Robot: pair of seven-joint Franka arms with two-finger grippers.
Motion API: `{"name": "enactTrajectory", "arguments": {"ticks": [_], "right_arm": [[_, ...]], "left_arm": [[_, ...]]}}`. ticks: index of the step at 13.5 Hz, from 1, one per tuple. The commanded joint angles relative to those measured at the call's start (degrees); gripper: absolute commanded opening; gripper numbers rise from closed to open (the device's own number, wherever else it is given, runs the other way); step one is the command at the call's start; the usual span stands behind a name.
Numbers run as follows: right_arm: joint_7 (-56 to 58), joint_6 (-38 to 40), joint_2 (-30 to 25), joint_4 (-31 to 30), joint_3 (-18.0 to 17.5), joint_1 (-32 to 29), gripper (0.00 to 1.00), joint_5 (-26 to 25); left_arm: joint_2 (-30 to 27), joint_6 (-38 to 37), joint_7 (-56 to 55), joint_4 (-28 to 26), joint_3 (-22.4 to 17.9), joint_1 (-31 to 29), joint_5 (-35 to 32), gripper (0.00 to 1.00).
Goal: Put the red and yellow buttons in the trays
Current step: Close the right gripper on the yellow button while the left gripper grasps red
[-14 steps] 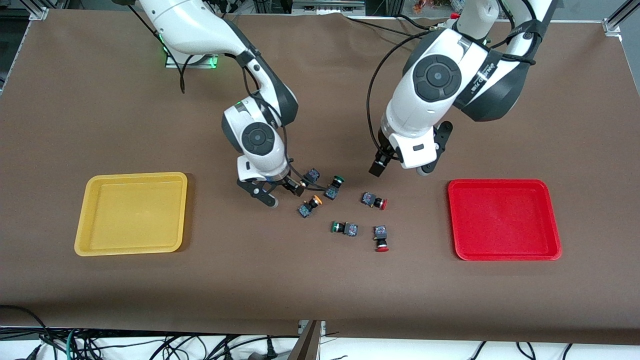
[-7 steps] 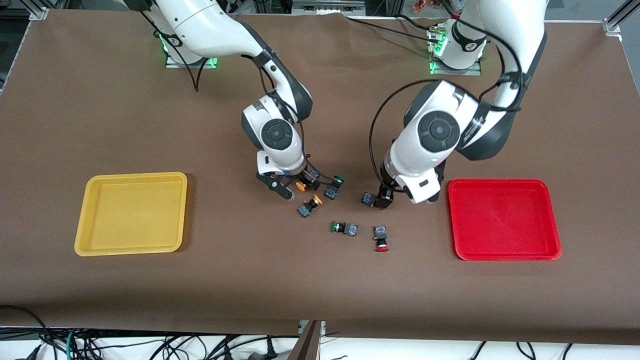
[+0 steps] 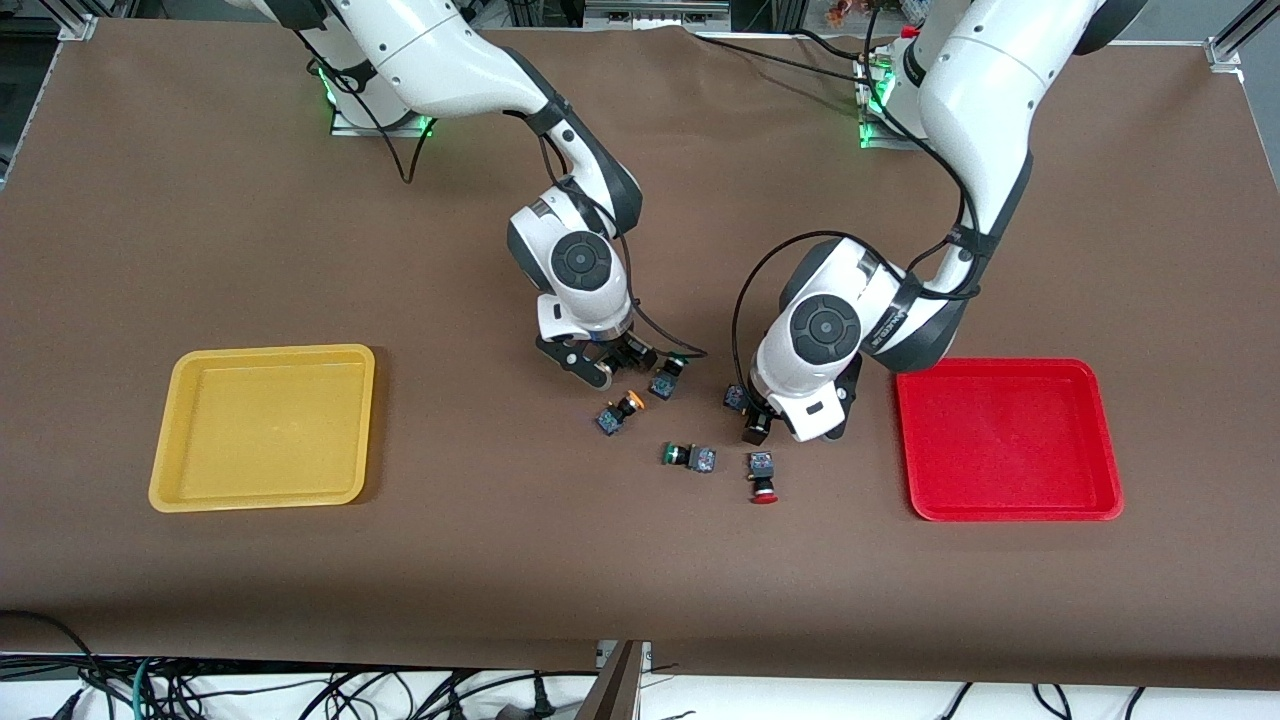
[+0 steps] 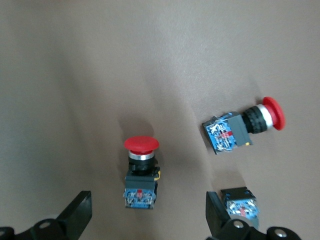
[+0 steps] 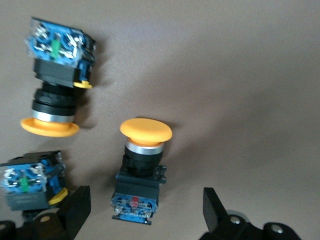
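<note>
My right gripper (image 3: 608, 366) is open, low over the button cluster. In the right wrist view (image 5: 145, 216) an orange-yellow-capped button (image 5: 141, 167) lies between its fingers (image 5: 74, 211), untouched. A second yellow button (image 3: 620, 411) lies just nearer the camera and also shows in the right wrist view (image 5: 54, 95). My left gripper (image 3: 788, 420) is open over a red-capped button (image 4: 141, 172), whose body shows in the front view (image 3: 737, 397). A second red button (image 3: 762, 476) lies nearer the camera. The yellow tray (image 3: 262, 351) is at the right arm's end and the red tray (image 3: 1000, 366) at the left arm's end; both hold nothing.
Two green-capped buttons lie among the others: one (image 3: 668, 380) beside my right gripper, one (image 3: 688, 457) nearer the camera between the yellow and red buttons. The table is covered in brown cloth. Cables hang below the table's front edge.
Both arms have come down over the cluster. My right gripper shifted toward the left arm's end onto a yellow button. My left gripper dropped over a red button, now hiding its cap.
</note>
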State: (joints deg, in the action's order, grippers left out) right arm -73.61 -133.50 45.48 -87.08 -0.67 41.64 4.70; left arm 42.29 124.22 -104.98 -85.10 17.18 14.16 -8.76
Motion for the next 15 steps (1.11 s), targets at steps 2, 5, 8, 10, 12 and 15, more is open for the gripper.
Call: {"name": "enactTrajectory", "arguments": {"ticks": [2, 5, 8, 10, 12, 15], "right_arm": [[-0.5, -0.4, 1.5, 1.2, 0.5, 1.3, 0.76, 0.9], [0.9, -0.4, 1.5, 1.1, 0.5, 1.3, 0.29, 0.9], [3.9, -0.2, 0.7, 1.3, 1.0, 0.3, 0.01, 0.5], [11.9, 1.0, -1.8, 1.2, 1.0, -4.3, 0.01, 0.9], [22.5, 5.9, -4.3, 1.3, 1.0, -10.1, 0.01, 0.8], [41.7, 13.1, -8.5, 1.3, 1.1, -20.2, 0.01, 0.8]], "left_arm": [[2.4, 4.2, -2.0, -1.0, -0.7, 0.4, -3.6, 1.00], [4.2, 5.1, -2.8, -1.0, -0.7, 1.0, -4.4, 1.00], [5.4, 5.9, -3.4, -1.0, -0.7, 1.7, -4.9, 1.00], [5.4, 5.9, -3.4, -1.0, -0.7, 1.6, -5.0, 1.00], [5.4, 5.9, -3.3, -1.0, -0.7, 1.6, -5.0, 0.58], [5.3, 5.9, -3.3, -0.9, -0.7, 1.6, -5.0, 0.17]]}}
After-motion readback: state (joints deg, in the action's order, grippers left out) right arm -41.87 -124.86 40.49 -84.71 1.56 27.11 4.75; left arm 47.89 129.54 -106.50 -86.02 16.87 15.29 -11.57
